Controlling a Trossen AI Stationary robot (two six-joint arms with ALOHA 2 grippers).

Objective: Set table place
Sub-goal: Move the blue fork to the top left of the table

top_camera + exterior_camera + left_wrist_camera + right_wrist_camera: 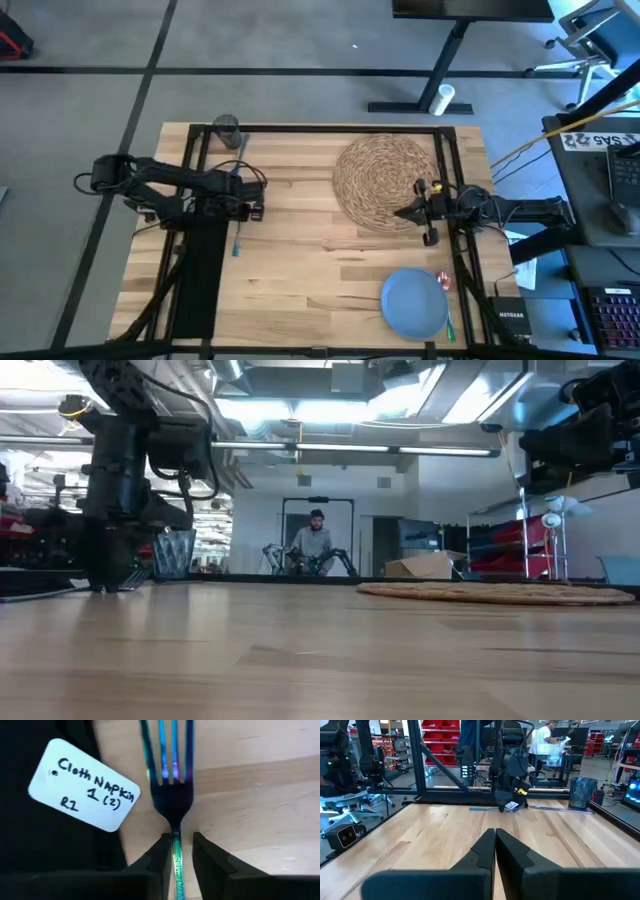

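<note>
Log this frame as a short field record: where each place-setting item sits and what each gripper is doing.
placemat: round woven placemat, far-right part of the table
plate: blue plate, near right edge, not on the placemat
napkin: black cloth napkin with a white tag, left side
fork: teal fork, flat on the wood beside the napkin
glass: grey glass, far left corner
left gripper: left gripper low over the fork, fingers either side of its handle, not closed
right gripper: right gripper shut, empty, at the placemat's right edge

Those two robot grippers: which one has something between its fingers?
The left gripper: a teal fork handle runs between its fingers, beside the black napkin. The right gripper is shut and empty.
</note>
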